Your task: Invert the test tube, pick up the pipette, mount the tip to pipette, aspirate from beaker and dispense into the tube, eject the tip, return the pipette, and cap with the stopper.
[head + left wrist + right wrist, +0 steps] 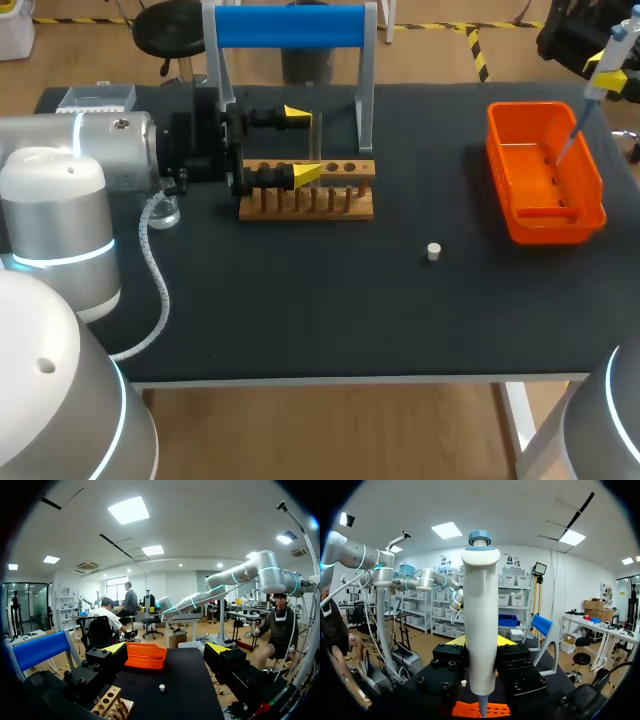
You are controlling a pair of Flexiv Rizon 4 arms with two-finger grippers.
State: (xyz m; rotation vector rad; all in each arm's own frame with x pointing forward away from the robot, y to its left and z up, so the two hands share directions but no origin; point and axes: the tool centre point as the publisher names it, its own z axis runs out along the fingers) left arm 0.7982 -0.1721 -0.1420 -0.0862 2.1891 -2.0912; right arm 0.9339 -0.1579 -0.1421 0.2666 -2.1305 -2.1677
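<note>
Lab: pipette; wooden tube rack, orange bin on black bench.

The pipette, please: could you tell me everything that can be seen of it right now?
The pipette is a pale, plastic-looking barrel with a blue knob on top, narrowing to a thin grey nose. The right tool holds it nose down, clamped between its black fingers, above the orange bin at the right of the table; nothing else touches it. Whether a tip is mounted cannot be told.
</note>
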